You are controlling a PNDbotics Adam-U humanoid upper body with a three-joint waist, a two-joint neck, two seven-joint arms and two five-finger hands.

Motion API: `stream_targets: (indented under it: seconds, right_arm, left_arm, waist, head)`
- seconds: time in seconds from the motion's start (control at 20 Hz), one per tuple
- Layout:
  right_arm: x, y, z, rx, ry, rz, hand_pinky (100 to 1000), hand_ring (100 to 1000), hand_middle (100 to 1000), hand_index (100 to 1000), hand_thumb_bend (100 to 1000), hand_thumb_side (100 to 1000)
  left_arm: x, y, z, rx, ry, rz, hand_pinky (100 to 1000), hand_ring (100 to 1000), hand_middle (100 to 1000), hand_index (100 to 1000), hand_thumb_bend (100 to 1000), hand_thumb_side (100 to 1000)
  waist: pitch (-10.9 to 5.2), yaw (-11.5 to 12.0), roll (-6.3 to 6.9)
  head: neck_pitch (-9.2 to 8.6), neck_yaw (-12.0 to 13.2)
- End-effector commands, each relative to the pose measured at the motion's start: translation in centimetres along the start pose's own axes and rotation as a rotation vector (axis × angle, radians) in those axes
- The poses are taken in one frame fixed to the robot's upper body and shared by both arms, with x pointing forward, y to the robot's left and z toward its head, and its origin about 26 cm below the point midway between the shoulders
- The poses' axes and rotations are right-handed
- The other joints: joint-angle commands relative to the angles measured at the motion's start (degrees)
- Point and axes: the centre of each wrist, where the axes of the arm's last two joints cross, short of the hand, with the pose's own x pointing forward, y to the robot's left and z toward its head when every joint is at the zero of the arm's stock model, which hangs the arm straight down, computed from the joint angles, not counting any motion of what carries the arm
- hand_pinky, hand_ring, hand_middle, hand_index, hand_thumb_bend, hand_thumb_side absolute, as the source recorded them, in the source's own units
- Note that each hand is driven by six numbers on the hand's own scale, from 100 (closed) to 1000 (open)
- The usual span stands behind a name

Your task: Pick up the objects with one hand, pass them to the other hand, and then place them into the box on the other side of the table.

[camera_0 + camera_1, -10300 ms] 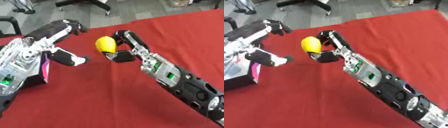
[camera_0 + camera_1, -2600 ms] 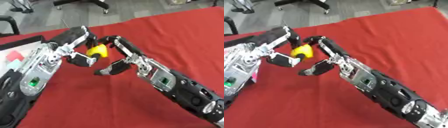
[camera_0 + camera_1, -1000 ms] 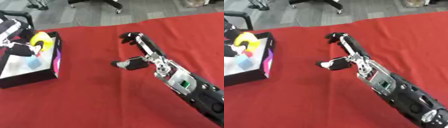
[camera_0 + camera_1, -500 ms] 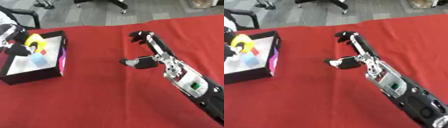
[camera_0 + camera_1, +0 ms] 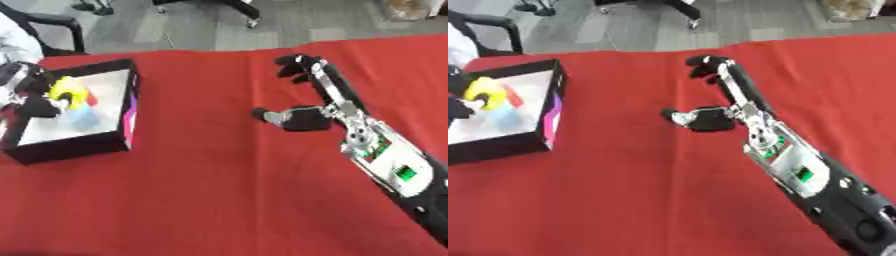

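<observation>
Both eye views are looking down from the robot's head onto the red table (image 5: 201,190) — the right eye sitting slightly to the side. They are sharing nearly everything — the box (image 5: 122,100), the right hand (image 5: 710,95).

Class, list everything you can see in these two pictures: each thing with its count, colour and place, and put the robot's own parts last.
Box: one, black walls, white floor, a pink patch on its right wall; left side of the cloth.
Yellow object: one, over the box, at the left hand.
Red piece: one, inside the box.
Pale blue piece: one, inside the box.
Cloth: one, red, covers the table.
Chairs: black, on the grey floor beyond the table.
Left hand: one, black, at the left edge over the box, fingers on the yellow object.
Right hand: one, black, mid-table, open, holding nothing.
</observation>
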Motion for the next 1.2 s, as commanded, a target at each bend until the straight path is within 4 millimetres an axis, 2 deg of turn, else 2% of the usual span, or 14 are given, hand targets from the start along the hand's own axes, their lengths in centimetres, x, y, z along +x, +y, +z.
stream_targets:
  seconds: [0.05, 0.15, 0.35, 0.45, 0.6, 0.75, 1.0, 1.2]
  right_arm:
    - [0.6, -1.1, -0.1, -0.027, -0.024, 0.006, 750, 768, 622, 786, 637, 221]
    - [0.6, -1.0, -0.1, -0.028, -0.021, 0.006, 750, 767, 621, 786, 637, 222]
    - [0.5, -1.0, -0.1, -0.027, -0.016, 0.007, 749, 767, 620, 785, 637, 223]
    - [0.4, -1.0, -0.1, -0.027, -0.013, 0.007, 748, 766, 620, 784, 637, 224]
    - [0.3, -1.0, -0.1, -0.028, -0.009, 0.008, 748, 765, 619, 783, 638, 227]
    - [0.2, -1.1, 0.1, -0.032, -0.003, 0.012, 747, 765, 618, 782, 638, 229]
    - [0.1, -1.4, 0.2, -0.042, 0.004, 0.013, 746, 764, 615, 781, 636, 230]
    - [0.1, -1.6, 0.3, -0.049, 0.011, 0.012, 746, 763, 609, 779, 646, 230]
  left_arm:
    - [-0.5, 1.5, -0.3, 0.048, -0.002, -0.027, 817, 760, 701, 798, 500, 486]
    - [-0.7, 1.5, -0.3, 0.051, -0.004, -0.045, 823, 772, 715, 818, 560, 561]
    - [-0.8, 1.7, -0.4, 0.054, -0.01, -0.059, 823, 773, 714, 819, 589, 586]
    - [-0.9, 1.8, -0.3, 0.056, -0.013, -0.059, 820, 768, 708, 817, 563, 566]
    - [-0.9, 2.1, -0.2, 0.068, -0.01, -0.032, 796, 696, 707, 802, 455, 530]
    - [-0.4, 2.9, 0.2, 0.106, -0.025, 0.014, 794, 699, 697, 787, 358, 496]
    - [2.5, 5.0, 1.7, 0.179, -0.157, 0.106, 790, 693, 675, 772, 291, 512]
    - [6.4, 6.4, 3.9, 0.159, -0.368, 0.17, 793, 692, 679, 777, 267, 538]
  waist:
    - [-0.37, 0.03, -0.8]
    - [-0.35, 0.04, -0.76]
    - [-0.36, 0.09, -0.69]
    - [-0.38, 0.14, -0.65]
    - [-0.43, 0.22, -0.63]
    - [-0.44, 0.21, -0.69]
    - [-0.41, 0.19, -0.67]
    - [-0.42, 0.1, -0.64]
  head:
    - [-0.49, 0.09]
    - [-0.52, -0.06]
    - [-0.53, -0.49]
    - [-0.52, -0.79]
    - [-0.42, -1.59]
    - [-0.41, -2.53]
    - [-0.36, -3.52]
    - [-0.5, -4.15]
